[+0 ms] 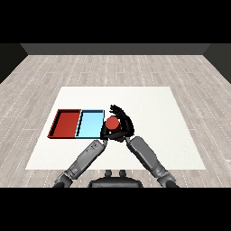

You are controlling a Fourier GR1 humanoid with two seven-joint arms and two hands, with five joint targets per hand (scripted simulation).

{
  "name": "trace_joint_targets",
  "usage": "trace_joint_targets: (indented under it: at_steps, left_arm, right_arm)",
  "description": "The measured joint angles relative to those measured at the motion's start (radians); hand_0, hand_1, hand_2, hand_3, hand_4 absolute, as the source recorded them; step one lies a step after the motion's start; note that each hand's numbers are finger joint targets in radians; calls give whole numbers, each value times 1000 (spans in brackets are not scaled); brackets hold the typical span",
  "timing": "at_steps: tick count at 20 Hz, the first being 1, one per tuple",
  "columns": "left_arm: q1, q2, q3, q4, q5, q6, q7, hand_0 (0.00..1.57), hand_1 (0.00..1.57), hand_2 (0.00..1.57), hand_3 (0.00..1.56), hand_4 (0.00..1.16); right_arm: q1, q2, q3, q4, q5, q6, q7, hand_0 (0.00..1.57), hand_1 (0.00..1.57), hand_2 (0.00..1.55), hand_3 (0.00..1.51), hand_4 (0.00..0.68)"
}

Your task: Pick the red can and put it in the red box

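Risk entry: red can [112, 122], just right of the light blue tray [90, 125], held in my curled right hand [125, 125]; left hand [105, 132] seemingly beneath it, fingers unreadable; carrying it across to the red tray [66, 123] may land it short, in the blue.

A single head view looks down and forward from above the robot's shoulders across the white table [149, 108], far enough back to take in the whole tabletop and the plank floor [113, 67] beyond. Both forearms enter from the lower corners, meeting near the middle. No second view shares the scene.
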Motion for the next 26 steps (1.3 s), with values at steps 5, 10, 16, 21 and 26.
trace_joint_targets:
  at_steps: [5, 10, 16, 21, 26]
  left_arm:
    - [18, -7, 2, -17, -30, -14, 12, 1571, 1571, 1571, 1483, 1147]
    - [49, -11, 20, -13, -25, -40, -14, 1571, 1571, 1571, 1486, 1135]
    - [80, 7, 78, -4, -22, -70, -36, 1571, 1571, 1558, 1465, 1124]
    - [88, 56, 130, -56, -37, -97, -12, 1571, 1571, 1571, 1474, 1139]
    - [113, 137, 177, -147, -65, -115, 26, 1571, 1571, 1561, 1461, 1111]
  right_arm:
    - [3, 3, -18, -30, 60, -7, 35, 0, 0, 0, 0, 0]
    - [-4, -28, -83, -124, 98, -18, 105, 0, 0, 0, 0, 0]
    - [42, -79, -156, -315, 115, -41, 162, 0, 0, 0, 0, 0]
    - [133, -132, -254, -397, 71, 2, 156, 0, 0, 0, 0, 0]
    - [207, -163, -350, -354, 16, 72, 100, 0, 0, 0, 0, 0]
